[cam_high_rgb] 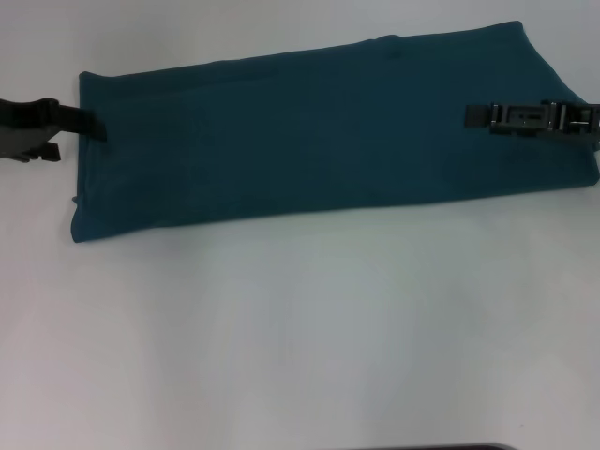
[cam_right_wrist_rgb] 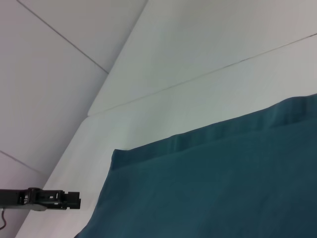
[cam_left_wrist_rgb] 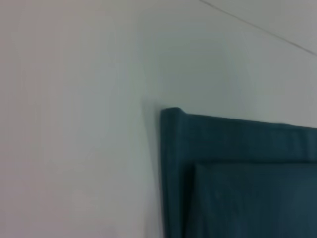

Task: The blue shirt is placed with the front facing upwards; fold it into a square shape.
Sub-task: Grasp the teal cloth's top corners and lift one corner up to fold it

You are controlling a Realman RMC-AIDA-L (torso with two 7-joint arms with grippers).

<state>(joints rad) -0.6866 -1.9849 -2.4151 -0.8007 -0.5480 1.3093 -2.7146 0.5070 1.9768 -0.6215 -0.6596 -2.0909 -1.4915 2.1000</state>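
- Table (cam_high_rgb: 281, 337): white, fills the whole view; the work sits on its far half.
- The blue shirt (cam_high_rgb: 319, 141): lies flat across the far half of the table as one long band, running from the robot's left to its right. Only plain teal cloth shows; no lettering, sleeves or neck opening visible on top.
- Layering: the left wrist view shows a stacked corner (cam_left_wrist_rgb: 173, 119), with an upper ply stepped in from a lower one. The right wrist view shows a doubled strip along the long edge (cam_right_wrist_rgb: 218, 134). I judge the lengthwise folds done.
- Remaining: the band is far longer than it is wide, so not a square yet. My guess is that the ends must come over toward the middle, once or more.
- Right gripper (cam_high_rgb: 473, 116): reaches in over the shirt's right end, well above the cloth. Its fingers are open; no cloth is pinched between them.
- Left gripper (cam_high_rgb: 94, 125): at the shirt's left short edge, tip just overlapping the hem. Fingers likewise are open; no grasp on fabric.
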